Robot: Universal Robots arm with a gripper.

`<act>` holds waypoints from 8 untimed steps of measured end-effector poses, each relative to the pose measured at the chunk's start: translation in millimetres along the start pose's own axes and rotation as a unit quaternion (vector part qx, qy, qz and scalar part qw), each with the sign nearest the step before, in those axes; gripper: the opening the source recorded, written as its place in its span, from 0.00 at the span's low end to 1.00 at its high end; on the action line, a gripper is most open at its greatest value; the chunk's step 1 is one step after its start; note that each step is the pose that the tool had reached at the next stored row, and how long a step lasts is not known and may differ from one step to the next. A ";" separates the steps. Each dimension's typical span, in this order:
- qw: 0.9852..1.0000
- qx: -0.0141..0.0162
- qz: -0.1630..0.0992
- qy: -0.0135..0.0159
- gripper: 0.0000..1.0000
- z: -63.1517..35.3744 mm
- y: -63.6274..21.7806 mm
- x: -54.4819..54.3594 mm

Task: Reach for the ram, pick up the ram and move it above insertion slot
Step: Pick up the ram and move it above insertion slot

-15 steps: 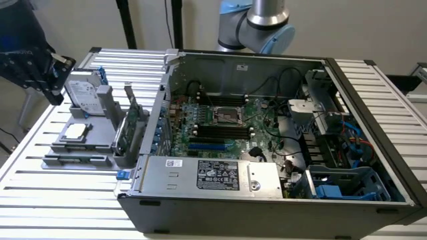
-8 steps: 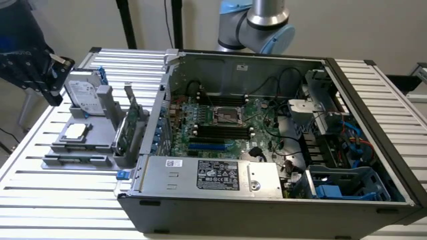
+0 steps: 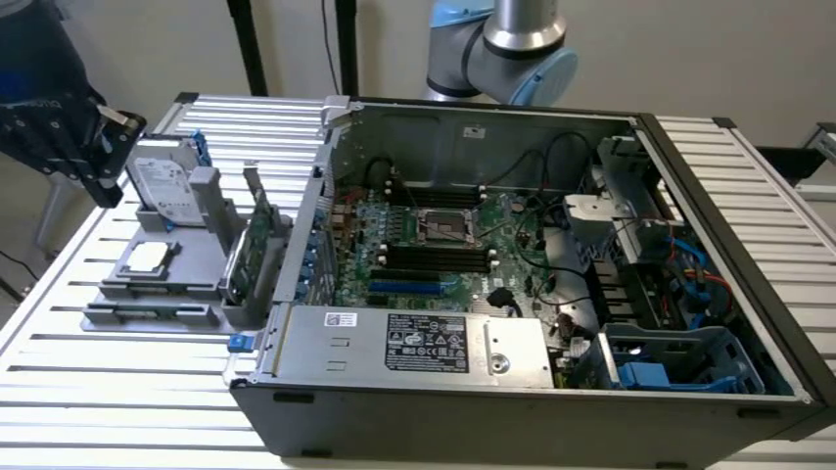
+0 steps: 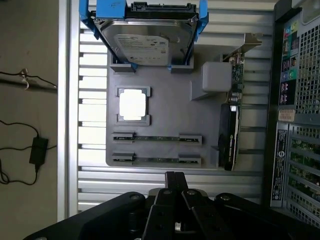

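Note:
Two ram sticks (image 4: pixel 156 137) (image 4: pixel 156 159), thin green strips, lie side by side in grey end holders on the grey fixture plate (image 4: pixel 165 107). In the exterior view the ram (image 3: pixel 147 312) sits at the plate's near end, left of the open computer case. My black gripper (image 4: pixel 174 176) hangs above the table just off the plate's edge, nearest the ram rows, fingers shut together and holding nothing. It appears in the exterior view as my gripper (image 3: pixel 105 184) at the far left, above the ram end. Black memory slots (image 3: pixel 438 258) lie beside the processor socket (image 3: pixel 451 227).
On the same plate stand a silver hard drive (image 4: pixel 145 42) in blue rails, a processor (image 4: pixel 133 105) and an upright green expansion card (image 4: pixel 231 130). The case wall (image 3: pixel 298 245) rises right beside the plate. Cables and a power supply (image 3: pixel 418 343) crowd the case interior.

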State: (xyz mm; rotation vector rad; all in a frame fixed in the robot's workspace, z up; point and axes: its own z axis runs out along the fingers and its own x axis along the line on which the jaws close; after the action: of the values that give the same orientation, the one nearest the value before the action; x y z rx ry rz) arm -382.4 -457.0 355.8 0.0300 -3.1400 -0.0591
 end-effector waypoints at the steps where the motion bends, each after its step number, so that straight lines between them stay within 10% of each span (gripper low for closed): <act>1: 1.000 0.000 0.000 0.000 0.11 0.0 0.0 0.0; 8: 1.000 0.001 -0.022 0.000 0.11 -0.8 0.5 3.2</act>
State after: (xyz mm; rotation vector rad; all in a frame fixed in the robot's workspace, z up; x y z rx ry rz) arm -385.6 -456.6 356.6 0.0998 -3.1393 -0.0553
